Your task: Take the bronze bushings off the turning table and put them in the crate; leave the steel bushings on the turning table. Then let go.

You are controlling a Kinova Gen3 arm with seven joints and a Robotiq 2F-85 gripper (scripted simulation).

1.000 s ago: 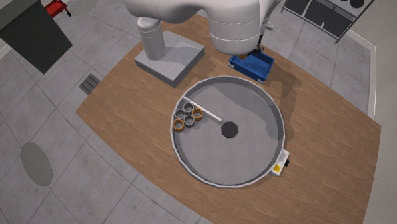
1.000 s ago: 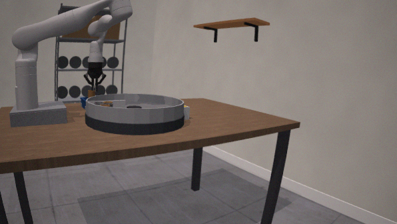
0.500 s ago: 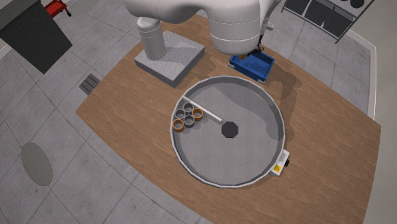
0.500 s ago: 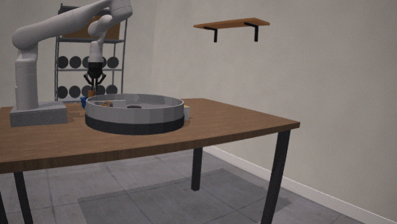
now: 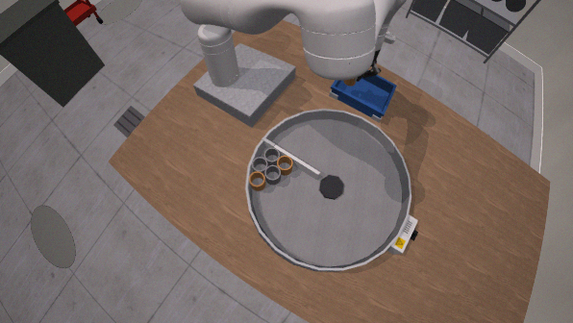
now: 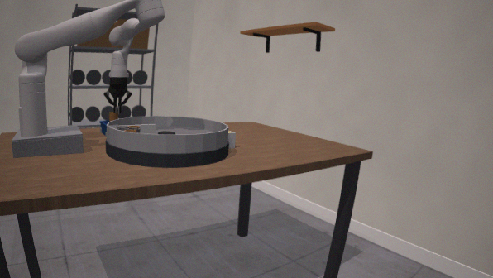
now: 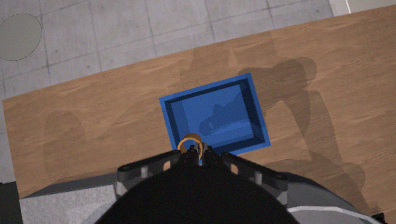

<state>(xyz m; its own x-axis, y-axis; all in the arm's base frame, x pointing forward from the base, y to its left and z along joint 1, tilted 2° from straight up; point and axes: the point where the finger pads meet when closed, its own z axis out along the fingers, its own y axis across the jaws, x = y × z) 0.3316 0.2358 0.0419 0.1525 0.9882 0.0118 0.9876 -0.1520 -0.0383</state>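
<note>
- Your gripper (image 5: 367, 76) (image 6: 117, 111) (image 7: 200, 148) is pinching the wall of a bronze bushing (image 5: 350, 81) (image 6: 113, 116) (image 7: 183, 143) over the edge of the blue crate (image 5: 383, 109) (image 6: 103, 127) (image 7: 260, 111).
- Two bronze bushings (image 5: 285, 164) are sitting among three steel bushings (image 5: 272, 174) on the turning table (image 5: 332, 231) (image 6: 167, 142), near the white divider (image 5: 298, 160) (image 6: 148, 127).

"Entry, changes: at the pincer (image 5: 369, 75) (image 6: 117, 112) (image 7: 201, 148)?"
"None discernible against the earlier views."
"Beneath and around the pincer?"
"Likewise: no shift, arrival or departure discernible in top or exterior view."
</note>
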